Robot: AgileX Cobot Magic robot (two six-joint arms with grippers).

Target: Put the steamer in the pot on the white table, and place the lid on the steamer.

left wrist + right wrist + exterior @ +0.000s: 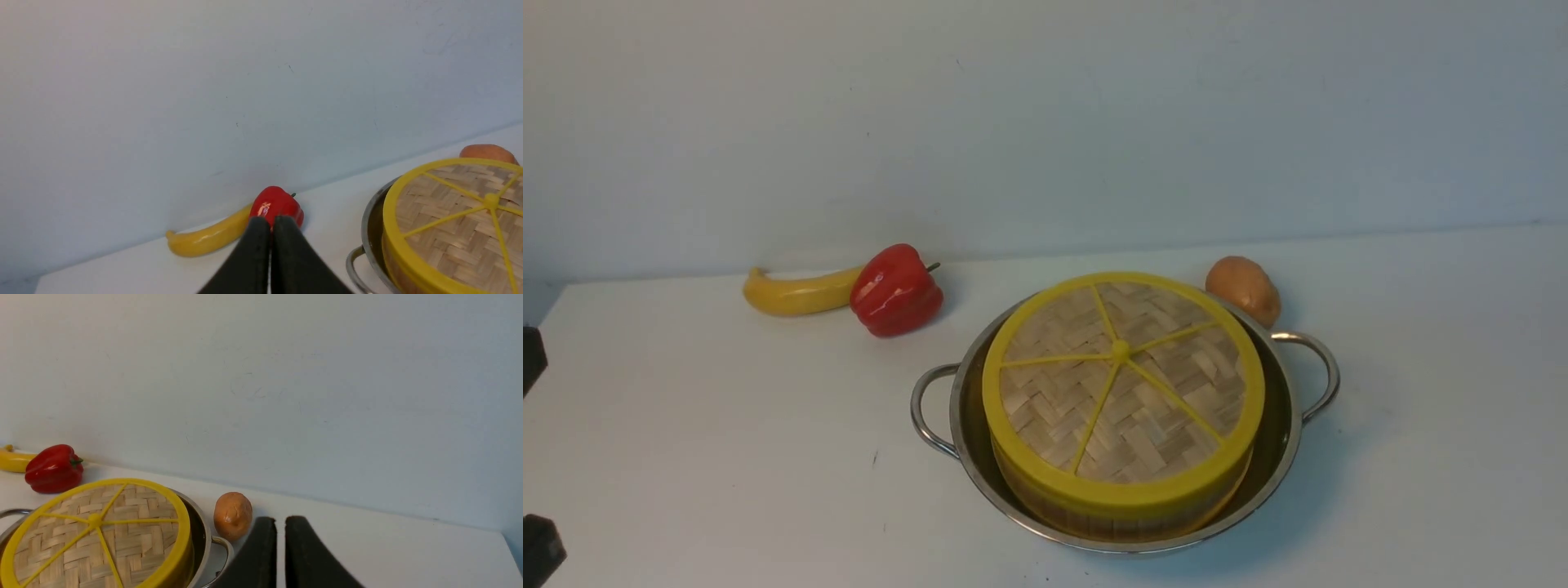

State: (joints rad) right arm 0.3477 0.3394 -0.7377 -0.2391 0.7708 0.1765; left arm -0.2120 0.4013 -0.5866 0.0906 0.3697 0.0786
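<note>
1. Front view: Pale blue-grey wall (1045, 122) stood behind the white bench (686, 457). The steel pot (1278, 457) sat on the bench right of centre, its two loop handles out to either side. The steamer (1119, 510) sat inside the pot, and the woven lid (1123, 384) lay flat on top of it, its yellow rim seated on the basket's rim. A potato (1243, 290) lay just behind the pot's far right edge. A red bell pepper (895, 291) and a banana (796, 294) lay touching near the wall, well apart from the pot. Neither set of jaws showed here; only dark edges of the rig appeared at the far left.

2. Left wrist view: The left gripper (270, 228) hung above the bench with its jaws pressed together on nothing, pointing toward the pepper (278, 206) and banana (206, 239). The lidded steamer in its pot (369, 220) lay off to one side, clear of the jaws.

3. Right wrist view: The right gripper (280, 531) was empty, its jaws nearly together with a thin gap between them. The potato (233, 514) lay just beside the pot's handle (224, 549), with the lid (98, 535) covering the steamer.
</note>
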